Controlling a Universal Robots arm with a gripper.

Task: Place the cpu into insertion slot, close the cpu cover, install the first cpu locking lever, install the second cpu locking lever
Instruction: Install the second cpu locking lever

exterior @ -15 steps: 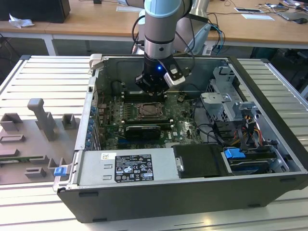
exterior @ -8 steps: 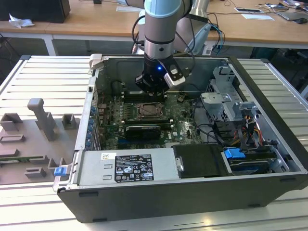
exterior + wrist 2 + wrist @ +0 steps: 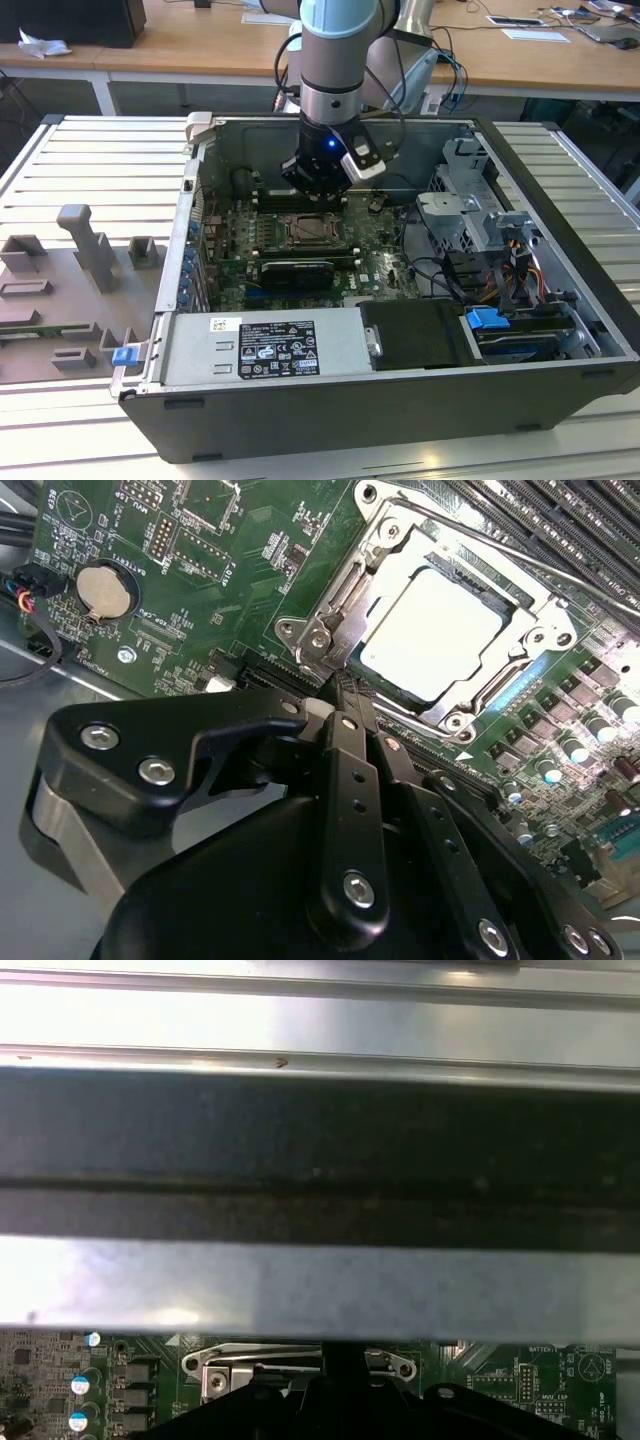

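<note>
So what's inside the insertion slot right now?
In the second wrist view the cpu lies in the insertion slot, with the cpu cover framing it. The contacts beneath it are covered.

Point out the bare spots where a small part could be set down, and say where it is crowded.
Free: the slatted table left of the open computer case, behind the grey fixture blocks; also the slats right of the case. Crowded: around the insertion slot, under the gripper, and the cable-filled drive bay.
</note>
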